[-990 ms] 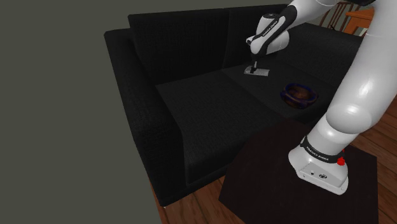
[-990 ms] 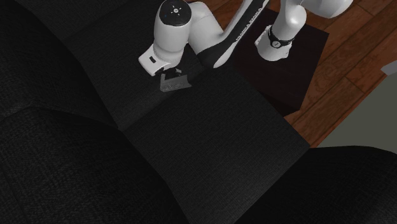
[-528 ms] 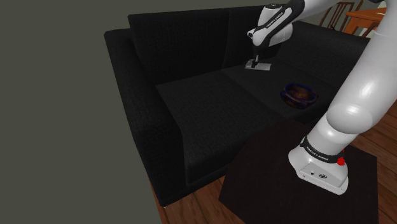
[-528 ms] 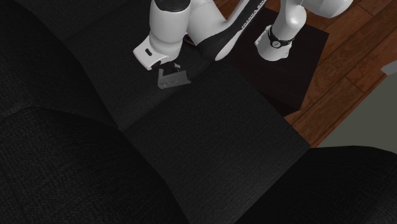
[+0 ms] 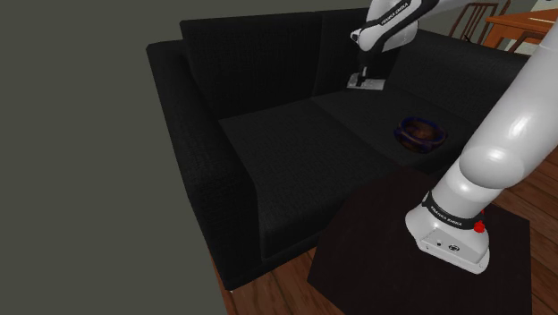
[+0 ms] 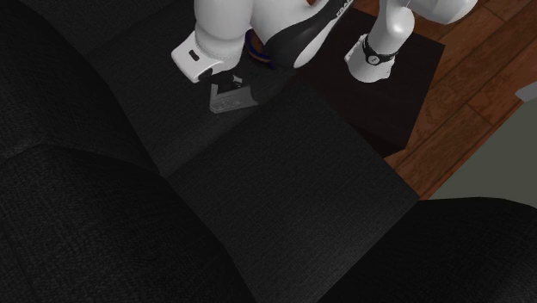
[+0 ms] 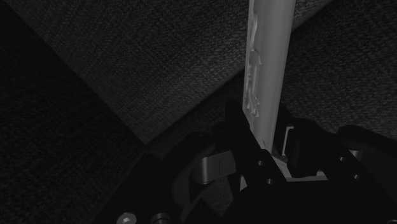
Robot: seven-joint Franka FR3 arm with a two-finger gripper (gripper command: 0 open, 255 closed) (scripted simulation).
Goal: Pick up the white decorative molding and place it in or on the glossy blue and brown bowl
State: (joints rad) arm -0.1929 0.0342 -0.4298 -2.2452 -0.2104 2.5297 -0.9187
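Observation:
The white decorative molding [image 5: 366,83] is a flat pale strip with relief carving. It hangs above the black sofa's seat near the backrest, clasped in my gripper [image 5: 364,75], which is shut on it. In the wrist view the molding [image 7: 267,63] runs away from the gripper [image 7: 270,145] between the two black fingers [image 7: 238,127]. From the second exterior view the molding [image 6: 231,98] shows just below the hand [image 6: 219,39]. The glossy blue and brown bowl [image 5: 420,131] rests on the seat cushion, toward the shoulder view's right of the gripper.
The black sofa [image 5: 268,152] has a tall backrest close behind the gripper and a wide armrest at the shoulder view's left. My dark stand [image 5: 384,259] sits on a wooden floor [image 5: 536,192]. Wooden furniture [image 5: 505,22] stands beyond the sofa.
The gripper has risen off the seat cushion with the molding in it, moving up and toward the backrest. The bowl has stayed put.

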